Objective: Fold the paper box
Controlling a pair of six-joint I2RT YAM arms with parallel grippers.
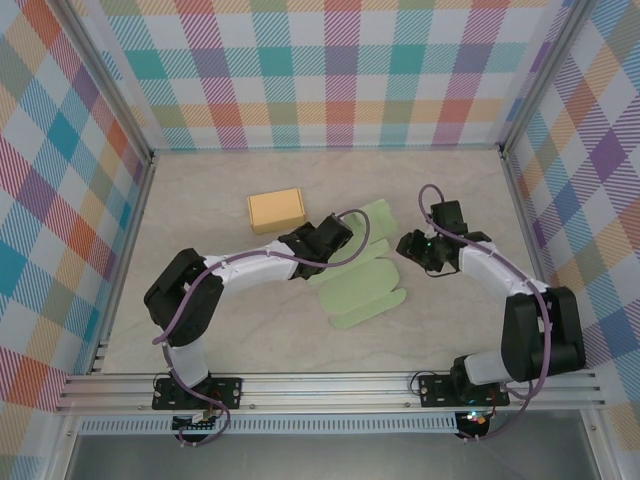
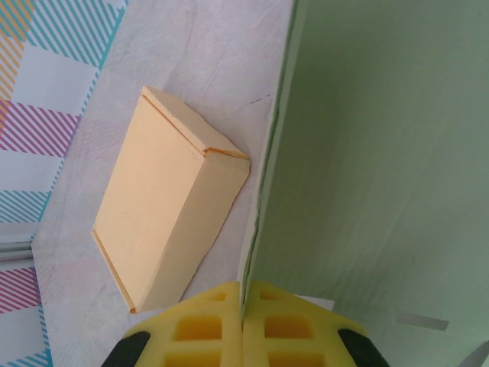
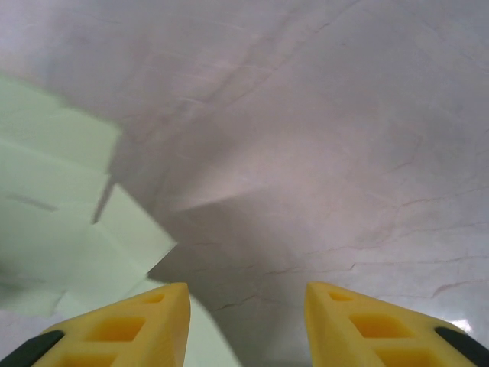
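Left wrist, left fingers [image 2: 199, 329] pinching green paper box [image 2: 367, 153] edge, right fingers [image 3: 122, 329] spread beside it

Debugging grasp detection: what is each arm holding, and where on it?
The left jaws pinch the green sheet at one edge. The right jaws stand open, holding nothing.

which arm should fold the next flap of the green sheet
Right, probably. The left gripper is shut on the edge of the green sheet; the right gripper hangs open and empty beside its flaps.
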